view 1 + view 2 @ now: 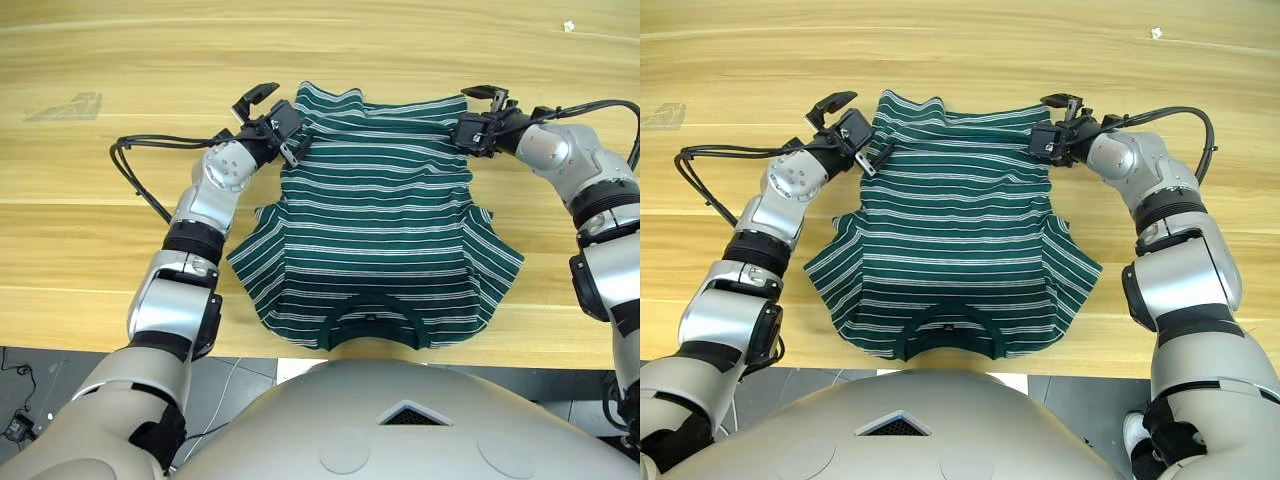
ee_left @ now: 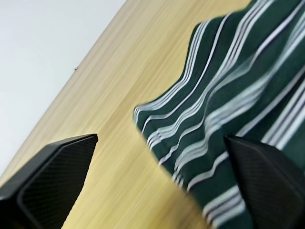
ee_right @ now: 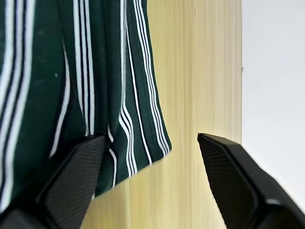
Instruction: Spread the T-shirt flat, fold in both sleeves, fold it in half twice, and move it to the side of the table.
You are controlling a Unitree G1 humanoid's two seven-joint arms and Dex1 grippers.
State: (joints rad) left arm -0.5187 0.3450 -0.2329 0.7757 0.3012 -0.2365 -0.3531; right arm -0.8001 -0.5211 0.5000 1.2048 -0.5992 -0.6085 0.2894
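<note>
Overhead stereo; wrist views near T-shirt

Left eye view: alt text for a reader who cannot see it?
A green white-striped T-shirt lies spread on a wooden table, collar toward the robot. The left gripper and right gripper, both open, sit at its far corners.

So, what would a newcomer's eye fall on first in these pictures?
A dark green T-shirt with white stripes lies spread on the light wooden table, collar toward the robot. The left gripper and right gripper sit at its two far hem corners, jaws open.
</note>
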